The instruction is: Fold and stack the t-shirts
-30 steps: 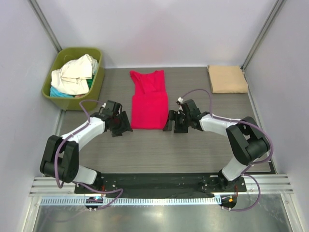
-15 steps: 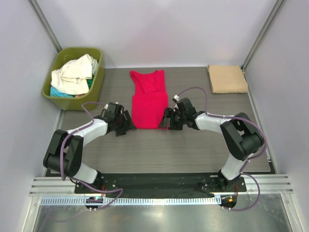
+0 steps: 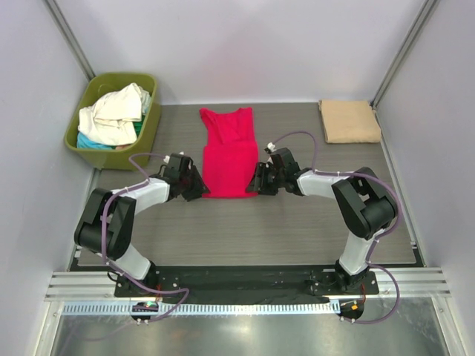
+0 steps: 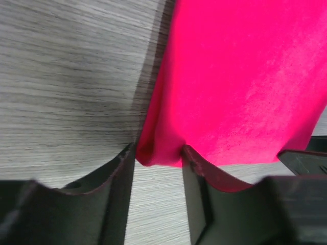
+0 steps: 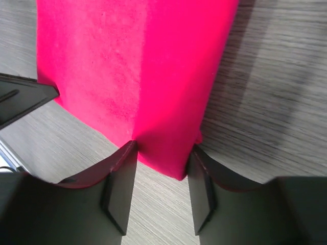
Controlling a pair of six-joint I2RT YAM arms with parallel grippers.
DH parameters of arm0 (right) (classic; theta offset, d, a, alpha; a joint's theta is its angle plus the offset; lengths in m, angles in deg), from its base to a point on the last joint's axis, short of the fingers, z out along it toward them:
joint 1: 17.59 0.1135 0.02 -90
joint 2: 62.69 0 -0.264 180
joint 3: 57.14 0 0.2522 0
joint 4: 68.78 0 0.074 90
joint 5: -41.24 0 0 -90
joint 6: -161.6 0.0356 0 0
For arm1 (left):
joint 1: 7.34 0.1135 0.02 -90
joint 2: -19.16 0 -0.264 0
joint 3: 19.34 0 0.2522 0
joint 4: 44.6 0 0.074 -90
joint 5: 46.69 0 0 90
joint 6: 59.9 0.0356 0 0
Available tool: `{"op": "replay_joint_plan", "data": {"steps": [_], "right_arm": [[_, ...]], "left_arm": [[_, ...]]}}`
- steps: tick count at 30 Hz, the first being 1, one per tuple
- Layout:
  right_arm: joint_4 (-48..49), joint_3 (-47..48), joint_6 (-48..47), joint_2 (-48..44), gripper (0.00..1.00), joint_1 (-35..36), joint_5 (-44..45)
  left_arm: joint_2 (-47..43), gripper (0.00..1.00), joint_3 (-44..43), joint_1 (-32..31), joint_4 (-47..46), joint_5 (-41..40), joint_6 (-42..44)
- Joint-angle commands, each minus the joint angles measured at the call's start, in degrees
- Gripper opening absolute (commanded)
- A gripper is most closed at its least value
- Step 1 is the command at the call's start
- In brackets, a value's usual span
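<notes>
The crimson-red t-shirt (image 3: pixel 228 159) lies flat as a long narrow strip in the middle of the table, neck away from me. My left gripper (image 3: pixel 199 187) is at its near left corner and my right gripper (image 3: pixel 256 182) at its near right corner. In the left wrist view the open gripper (image 4: pixel 157 158) straddles the corner of the red cloth (image 4: pixel 240 76). In the right wrist view the open gripper (image 5: pixel 163 158) straddles the other corner of the cloth (image 5: pixel 133 66). A folded tan-beige t-shirt (image 3: pixel 349 121) lies at the far right.
An olive-green tub (image 3: pixel 151 119) at the far left holds cream-white shirts (image 3: pixel 111 115) and a teal one (image 3: pixel 89 141). Side walls close in the table left and right. Grey wood-grain table (image 3: pixel 245 230) lies in front of the red shirt.
Both grippers have moved inward along the table, from beside the red shirt's near edge to its two near corners, so that cloth now sits between each pair of fingers.
</notes>
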Motion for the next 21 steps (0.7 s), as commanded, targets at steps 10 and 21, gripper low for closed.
{"op": "replay_joint_plan", "data": {"steps": [10,21], "right_arm": [[-1.31,-3.35,-0.11,1.63,0.34,-0.20,3.01],[-0.96,-10.38,0.86,-4.95,0.01,-0.03,1.96]], "left_arm": [[1.57,0.00,2.30,-0.11,-3.67,0.33,0.03],[-10.63,0.00,9.58,-2.04,-1.39,2.01,-1.73]]}}
